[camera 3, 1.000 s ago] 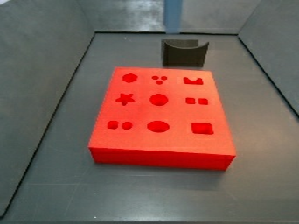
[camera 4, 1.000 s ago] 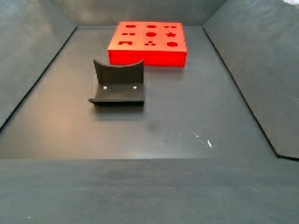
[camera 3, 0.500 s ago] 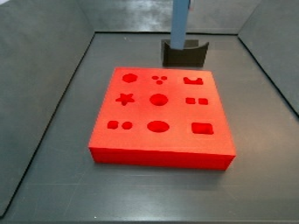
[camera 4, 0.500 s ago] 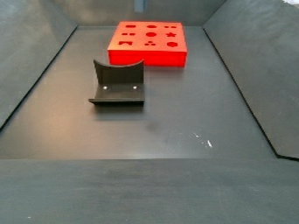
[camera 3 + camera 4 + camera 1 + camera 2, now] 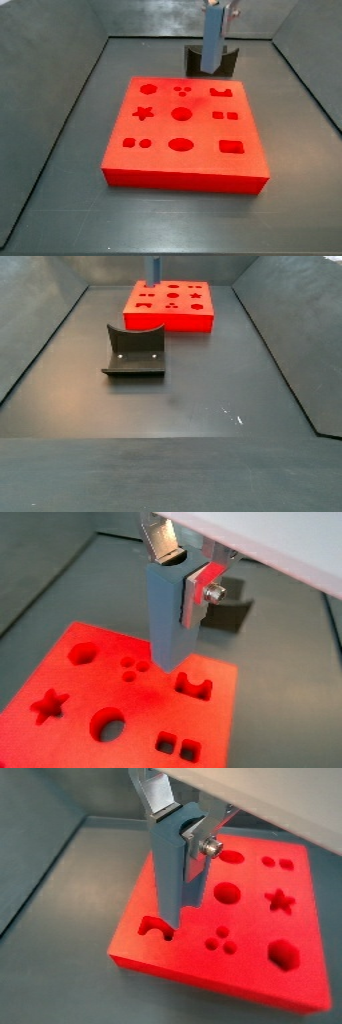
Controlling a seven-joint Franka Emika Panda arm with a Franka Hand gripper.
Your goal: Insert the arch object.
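Observation:
My gripper (image 5: 185,567) is shut on the arch object (image 5: 171,622), a long blue-grey block with a semicircular notch along one side, held upright. Both show in the wrist view from the other side too, gripper (image 5: 181,828) and arch object (image 5: 170,888). The block's lower end hangs just above the red board (image 5: 134,702), next to its arch-shaped hole (image 5: 195,685), which also shows in a wrist view (image 5: 155,928). In a side view the block (image 5: 211,40) hangs under the gripper (image 5: 218,8) over the board's far edge (image 5: 207,130). In a side view only the block (image 5: 154,268) shows above the board (image 5: 167,318).
The dark fixture (image 5: 201,62) stands on the floor just behind the board; it also shows in a side view (image 5: 134,351) and a wrist view (image 5: 230,615). The board has several other shaped holes. Grey walls enclose the dark floor.
The block has come down from the top edge of the side view and shifted slightly right; the gripper itself now shows there. The board and fixture have not moved.

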